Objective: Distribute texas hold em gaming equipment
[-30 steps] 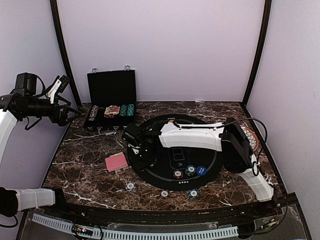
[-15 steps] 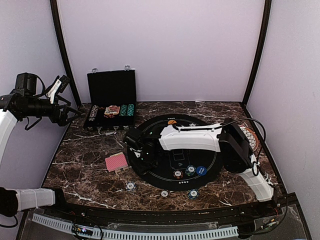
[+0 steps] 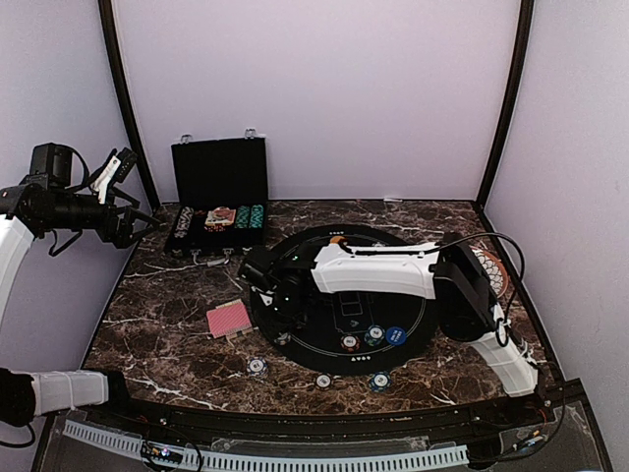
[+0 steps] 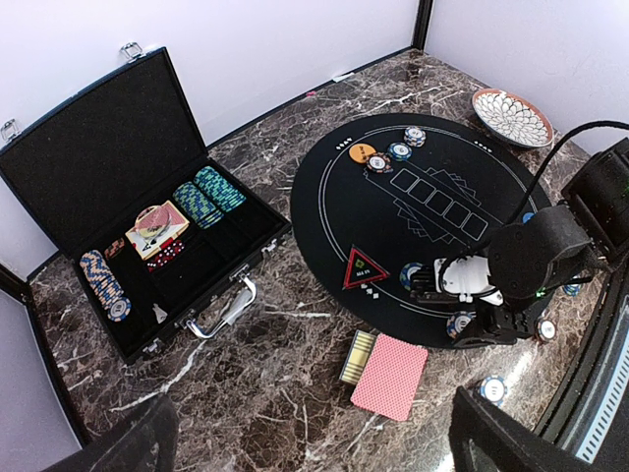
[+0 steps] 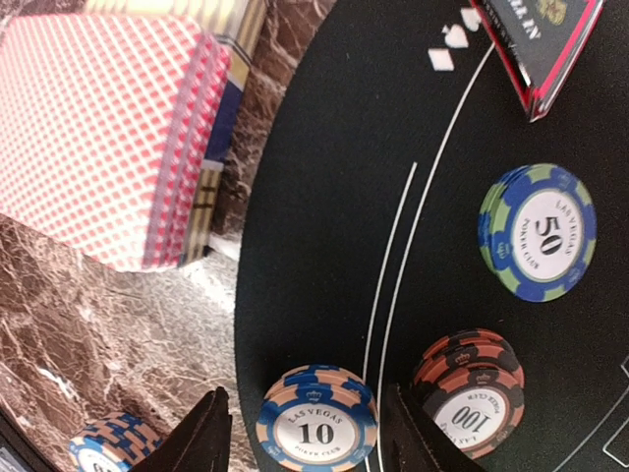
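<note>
Danger first: the 10 chips point(image 5: 316, 423) could be snagged and dragged off the mat point(image 5: 344, 147) if the right gripper point(image 5: 306, 393) is lifted crooked, and the 100 chips point(image 5: 470, 393), just beside one finger, could be knocked. The jaws are spread and nothing is pinched. The 10 chips are seen flat at the mat's edge, bracketed between the fingers, with the cards point(image 5: 108, 128) nearby on the table point(image 5: 79, 334).
</note>
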`<move>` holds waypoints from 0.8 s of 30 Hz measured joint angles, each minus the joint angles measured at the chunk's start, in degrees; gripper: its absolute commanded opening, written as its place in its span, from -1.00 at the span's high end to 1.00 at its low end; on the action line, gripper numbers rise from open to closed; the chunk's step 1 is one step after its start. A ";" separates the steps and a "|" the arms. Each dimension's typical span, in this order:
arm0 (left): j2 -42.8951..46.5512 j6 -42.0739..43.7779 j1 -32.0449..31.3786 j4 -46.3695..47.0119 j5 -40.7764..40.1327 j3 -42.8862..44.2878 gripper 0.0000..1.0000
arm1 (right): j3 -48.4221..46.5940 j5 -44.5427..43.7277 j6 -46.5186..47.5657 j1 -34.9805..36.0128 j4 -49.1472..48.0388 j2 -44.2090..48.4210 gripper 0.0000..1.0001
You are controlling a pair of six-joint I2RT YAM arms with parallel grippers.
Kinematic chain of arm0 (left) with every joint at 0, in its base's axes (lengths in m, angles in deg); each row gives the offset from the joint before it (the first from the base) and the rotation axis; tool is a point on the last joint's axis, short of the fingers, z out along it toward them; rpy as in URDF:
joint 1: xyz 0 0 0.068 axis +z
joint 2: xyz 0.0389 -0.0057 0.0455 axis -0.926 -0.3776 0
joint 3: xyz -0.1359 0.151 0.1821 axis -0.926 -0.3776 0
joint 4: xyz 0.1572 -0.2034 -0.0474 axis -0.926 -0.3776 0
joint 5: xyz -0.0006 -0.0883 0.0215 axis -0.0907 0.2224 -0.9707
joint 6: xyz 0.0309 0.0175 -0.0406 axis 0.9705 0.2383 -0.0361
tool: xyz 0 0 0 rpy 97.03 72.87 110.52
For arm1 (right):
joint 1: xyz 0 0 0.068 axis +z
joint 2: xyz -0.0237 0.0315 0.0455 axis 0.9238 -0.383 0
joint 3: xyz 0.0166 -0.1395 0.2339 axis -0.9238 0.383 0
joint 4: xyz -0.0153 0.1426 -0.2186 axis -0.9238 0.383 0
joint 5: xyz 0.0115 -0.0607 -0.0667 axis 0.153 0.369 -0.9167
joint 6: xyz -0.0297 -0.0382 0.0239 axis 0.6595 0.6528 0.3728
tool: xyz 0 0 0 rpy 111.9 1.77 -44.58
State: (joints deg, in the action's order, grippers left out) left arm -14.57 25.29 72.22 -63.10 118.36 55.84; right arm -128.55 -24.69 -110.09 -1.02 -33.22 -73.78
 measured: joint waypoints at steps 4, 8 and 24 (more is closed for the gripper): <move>0.00 0.00 0.00 0.00 0.00 0.00 -0.98 | -0.70 -1.07 0.04 0.63 0.90 1.31 -0.13; 0.00 0.00 0.00 0.00 0.02 0.00 -0.98 | -0.81 -1.55 0.55 2.64 2.08 3.72 -0.34; 0.15 0.66 0.00 -0.02 0.04 0.00 -0.98 | -5.38 3.65 4.35 9.03 3.67 1.20 -0.75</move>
State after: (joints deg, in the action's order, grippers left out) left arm -14.41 25.95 72.22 -63.12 118.40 55.84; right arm -133.92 -21.04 -105.74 8.00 -29.55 -72.58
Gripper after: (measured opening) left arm 0.988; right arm 0.849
